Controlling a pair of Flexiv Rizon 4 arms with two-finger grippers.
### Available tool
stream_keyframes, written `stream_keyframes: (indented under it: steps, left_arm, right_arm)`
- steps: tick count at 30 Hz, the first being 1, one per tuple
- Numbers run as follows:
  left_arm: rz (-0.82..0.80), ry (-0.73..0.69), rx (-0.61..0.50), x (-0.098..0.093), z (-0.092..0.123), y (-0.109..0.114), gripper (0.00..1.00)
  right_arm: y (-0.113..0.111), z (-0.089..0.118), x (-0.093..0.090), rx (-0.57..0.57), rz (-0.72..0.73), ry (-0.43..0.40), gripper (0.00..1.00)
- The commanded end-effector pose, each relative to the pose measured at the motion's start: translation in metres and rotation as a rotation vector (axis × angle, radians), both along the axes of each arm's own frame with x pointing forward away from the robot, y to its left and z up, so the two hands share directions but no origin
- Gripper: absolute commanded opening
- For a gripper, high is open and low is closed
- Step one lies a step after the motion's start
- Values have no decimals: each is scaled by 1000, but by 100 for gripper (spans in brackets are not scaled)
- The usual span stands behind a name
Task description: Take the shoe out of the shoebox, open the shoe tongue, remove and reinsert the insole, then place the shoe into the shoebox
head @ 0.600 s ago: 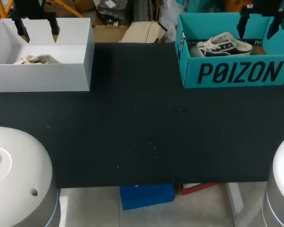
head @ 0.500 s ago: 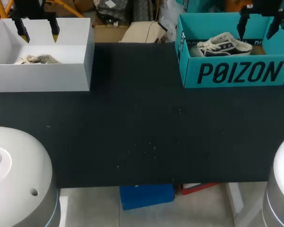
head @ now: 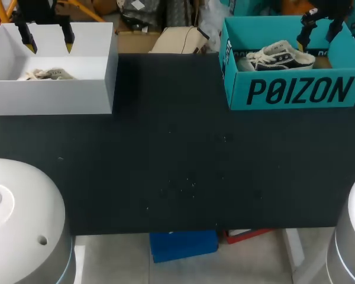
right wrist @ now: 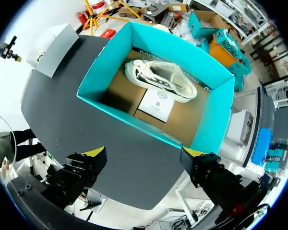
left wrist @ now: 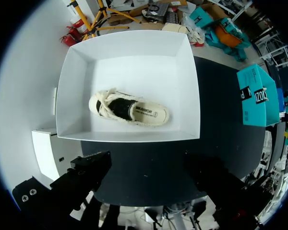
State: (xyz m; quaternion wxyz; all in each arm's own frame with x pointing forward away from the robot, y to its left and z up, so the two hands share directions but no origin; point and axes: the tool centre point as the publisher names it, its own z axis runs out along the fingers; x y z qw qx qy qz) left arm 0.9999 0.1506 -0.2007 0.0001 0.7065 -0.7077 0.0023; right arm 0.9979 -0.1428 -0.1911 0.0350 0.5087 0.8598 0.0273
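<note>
A white shoebox (head: 77, 89) stands at the table's back left and holds a cream shoe (head: 46, 74). In the left wrist view that shoe (left wrist: 129, 109) has a cream insole and sits upright in the white shoebox (left wrist: 81, 72). My left gripper (head: 48, 42) hangs open above this box, nothing between its fingers (left wrist: 86, 175). A teal shoebox (head: 296, 92) at the back right holds a dark sneaker with white laces (head: 279, 56). My right gripper (head: 318, 32) hovers open high above the sneaker (right wrist: 161, 79) and the teal shoebox (right wrist: 110, 103).
A white card (right wrist: 157, 103) lies on the brown floor of the teal shoebox beside the sneaker. The black table top (head: 177, 154) stretches between and in front of the boxes. My arm bases (head: 18, 225) (head: 352, 236) fill the near corners.
In the head view my right gripper has shifted a little left and back over the teal shoebox, and its fingers look closer together. The left gripper and both shoes have not moved.
</note>
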Motion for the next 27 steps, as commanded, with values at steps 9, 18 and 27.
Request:
stream_keyframes:
  steps: [9, 18, 27]
  left_arm:
    - [0, 1, 1, 0, 0, 0, 100]
    - [0, 1, 1, 0, 0, 0, 100]
    - [0, 1, 1, 0, 0, 0, 100]
  right_arm:
    - [-6, 9, -11, 13, 636, -6, 100]
    - [31, -5, 11, -35, 671, -62, 100]
    - [50, -17, 41, -110, 753, -58, 100]
